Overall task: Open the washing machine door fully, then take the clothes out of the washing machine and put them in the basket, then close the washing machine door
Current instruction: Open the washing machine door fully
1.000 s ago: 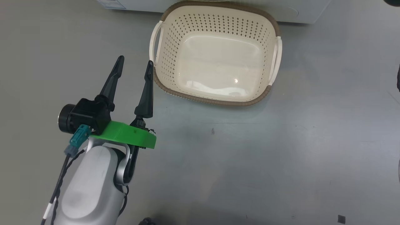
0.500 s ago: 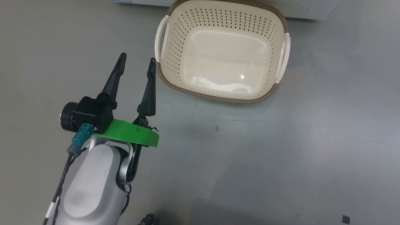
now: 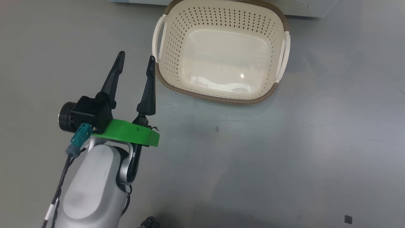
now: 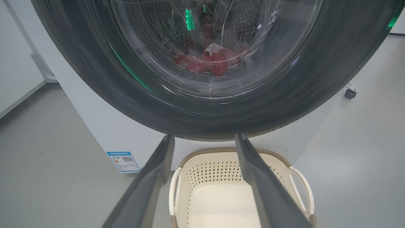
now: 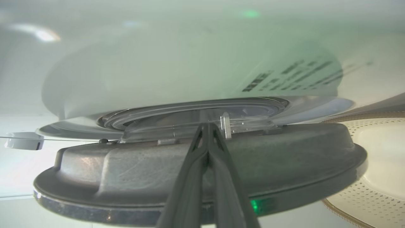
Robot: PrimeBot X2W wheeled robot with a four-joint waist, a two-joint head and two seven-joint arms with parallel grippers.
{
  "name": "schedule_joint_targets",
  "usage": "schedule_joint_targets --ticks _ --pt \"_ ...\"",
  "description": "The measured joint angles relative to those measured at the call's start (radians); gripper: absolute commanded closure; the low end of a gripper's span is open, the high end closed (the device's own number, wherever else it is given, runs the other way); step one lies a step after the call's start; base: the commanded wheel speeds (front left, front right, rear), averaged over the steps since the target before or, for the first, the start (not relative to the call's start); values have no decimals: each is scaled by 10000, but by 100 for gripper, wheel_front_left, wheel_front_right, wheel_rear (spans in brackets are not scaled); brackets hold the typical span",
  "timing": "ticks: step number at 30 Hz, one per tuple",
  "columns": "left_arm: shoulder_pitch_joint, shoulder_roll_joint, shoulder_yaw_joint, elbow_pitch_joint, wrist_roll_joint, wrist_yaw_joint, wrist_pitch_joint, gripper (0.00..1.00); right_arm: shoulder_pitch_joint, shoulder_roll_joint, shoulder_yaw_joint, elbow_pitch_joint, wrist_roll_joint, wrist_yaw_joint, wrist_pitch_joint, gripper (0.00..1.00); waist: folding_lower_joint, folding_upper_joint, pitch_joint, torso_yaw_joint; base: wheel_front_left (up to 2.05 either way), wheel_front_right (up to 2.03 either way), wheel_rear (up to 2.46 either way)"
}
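Note:
The cream basket [image 3: 215, 96] stands empty on the grey floor in front of the washing machine [image 3: 303, 8]. My left gripper [image 3: 136, 57] hangs open just left of the basket, holding nothing. In the left wrist view its fingers [image 4: 158, 177] point at the washing machine door [image 4: 95, 82], and the red clothes [image 4: 212, 60] show through the glass inside the drum. In the right wrist view the door [image 5: 126, 177] appears edge-on, its grey inner side towards me, standing off the white front. My right gripper [image 5: 207, 126] is shut, its tips at the glass bowl's edge.
A blue label [image 4: 122, 161] sits low on the machine's white front [image 4: 104, 126]. A small caster [image 4: 350, 91] stands at the machine's right. White panels [image 4: 19, 63] rise on the left. The basket's side [image 5: 379, 158] shows past the door.
The head view has shifted a little, so the basket sits slightly differently in it. My left gripper stays open in the same place beside the basket.

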Motion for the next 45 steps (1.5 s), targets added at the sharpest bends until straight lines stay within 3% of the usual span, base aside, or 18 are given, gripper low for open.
schedule_joint_targets --ticks 11,19,45 --pt "-34 0 102 88 65 58 0 0 203 -52 209 59 295 267 869 100 0 0 -92 -191 0 0 0" --pt "-27 0 117 272 92 58 0 0 766 86 435 86 428 650 1406 100 0 0 -340 -361 0 0 0" --pt "956 4 100 884 303 -33 0 0 3100 646 1076 25 859 1522 2560 100 0 0 -1983 -421 0 0 0"
